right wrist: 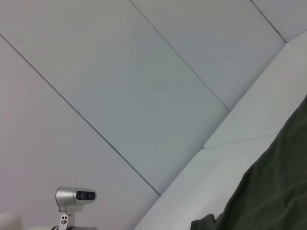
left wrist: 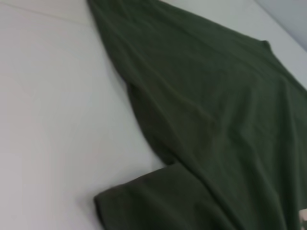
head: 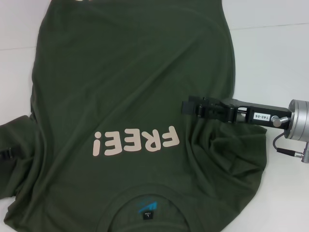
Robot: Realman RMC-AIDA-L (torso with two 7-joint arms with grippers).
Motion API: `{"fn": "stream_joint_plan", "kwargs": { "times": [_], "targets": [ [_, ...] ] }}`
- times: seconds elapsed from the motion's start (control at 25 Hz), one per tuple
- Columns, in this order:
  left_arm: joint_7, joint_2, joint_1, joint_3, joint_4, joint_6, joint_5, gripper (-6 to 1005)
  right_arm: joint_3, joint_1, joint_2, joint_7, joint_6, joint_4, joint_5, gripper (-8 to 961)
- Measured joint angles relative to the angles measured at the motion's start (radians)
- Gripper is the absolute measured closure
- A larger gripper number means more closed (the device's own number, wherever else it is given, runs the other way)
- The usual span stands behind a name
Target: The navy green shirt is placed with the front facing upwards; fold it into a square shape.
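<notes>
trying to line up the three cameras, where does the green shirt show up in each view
Head view: the dark green shirt fills most of the picture, collar nearest the camera, with the right hand over its right side.
Left wrist view: the shirt covers the right half, one sleeve at the lower edge.
Right wrist view: only a strip of it in the lower right corner.
Shared landmark: the white table beside the shirt's edge.

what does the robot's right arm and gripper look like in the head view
The right gripper is black, with chunky jointed jaws and a flat black bar carrying a small white label reading 140-06. Behind it sits a silver cylindrical wrist housing with a thin grey cable looping under it. The left gripper is not clearly shown.
</notes>
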Motion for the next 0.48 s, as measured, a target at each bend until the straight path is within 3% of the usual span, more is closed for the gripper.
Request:
{"fn": "stream_joint_plan", "kwargs": {
  "times": [0.48],
  "targets": [
    [0.003,-0.001,-0.004,-0.006,0.005,-0.003,-0.004,97,0.002,-0.004,0.0,0.001,0.0,0.0,0.0,38]
  ]
}}
